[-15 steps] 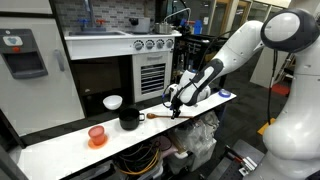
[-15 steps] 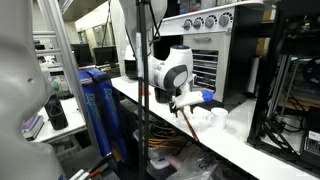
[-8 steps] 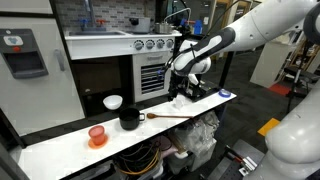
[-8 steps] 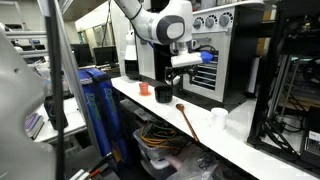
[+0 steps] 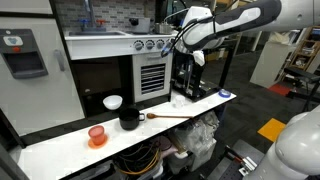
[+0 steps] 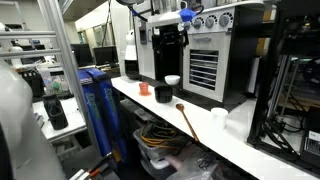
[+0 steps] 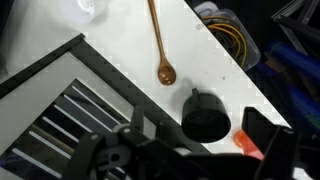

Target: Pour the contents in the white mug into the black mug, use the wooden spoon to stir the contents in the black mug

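We've got the arm (image 5: pixel 240 20) up high, sweeping in from the top corner in an exterior view. The gripper (image 5: pixel 193 50) hangs near the dials (image 5: pixel 150 43) of the appliance (image 5: pixel 152 72), well above the surface (image 5: pixel 60 148). Looking down from the wrist view, the jaws stand wide apart with nothing in them, and the black mug (image 7: pixel 205 115) sits far below between them. The wooden spoon (image 7: pixel 160 45) lies flat on the surface, its bowl end just beside the black mug and, as far as we can tell, not quite touching. The white bowl (image 5: pixel 113 102) stands upright near the black mug, back by the dark appliance front. An orange-red cup (image 5: pixel 97 135) sits nearer the surface's front edge. Any lettering on the appliance is too small for us to read.
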`<state>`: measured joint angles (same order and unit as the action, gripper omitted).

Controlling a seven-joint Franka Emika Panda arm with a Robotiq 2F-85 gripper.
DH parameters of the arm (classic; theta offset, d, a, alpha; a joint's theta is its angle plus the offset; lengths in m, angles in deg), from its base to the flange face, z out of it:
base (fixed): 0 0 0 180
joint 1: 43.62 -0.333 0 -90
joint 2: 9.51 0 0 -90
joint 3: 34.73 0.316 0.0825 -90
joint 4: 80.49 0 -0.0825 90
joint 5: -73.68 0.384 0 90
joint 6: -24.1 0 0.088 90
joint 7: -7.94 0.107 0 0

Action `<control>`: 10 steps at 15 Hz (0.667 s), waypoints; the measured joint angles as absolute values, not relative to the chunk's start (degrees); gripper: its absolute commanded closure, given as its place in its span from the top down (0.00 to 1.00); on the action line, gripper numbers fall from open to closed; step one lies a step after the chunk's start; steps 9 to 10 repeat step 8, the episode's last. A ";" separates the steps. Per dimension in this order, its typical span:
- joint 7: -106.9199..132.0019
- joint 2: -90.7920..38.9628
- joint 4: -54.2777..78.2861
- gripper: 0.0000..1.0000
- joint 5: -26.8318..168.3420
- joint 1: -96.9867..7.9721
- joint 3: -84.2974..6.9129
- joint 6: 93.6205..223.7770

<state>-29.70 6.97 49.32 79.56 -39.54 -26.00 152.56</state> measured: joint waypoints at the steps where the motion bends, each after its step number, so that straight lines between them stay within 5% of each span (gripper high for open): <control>1: -26.70 7.79 48.86 1.00 79.23 -40.99 -26.43 150.26; 10: -10.71 9.51 47.25 1.00 78.87 -48.11 -27.19 144.88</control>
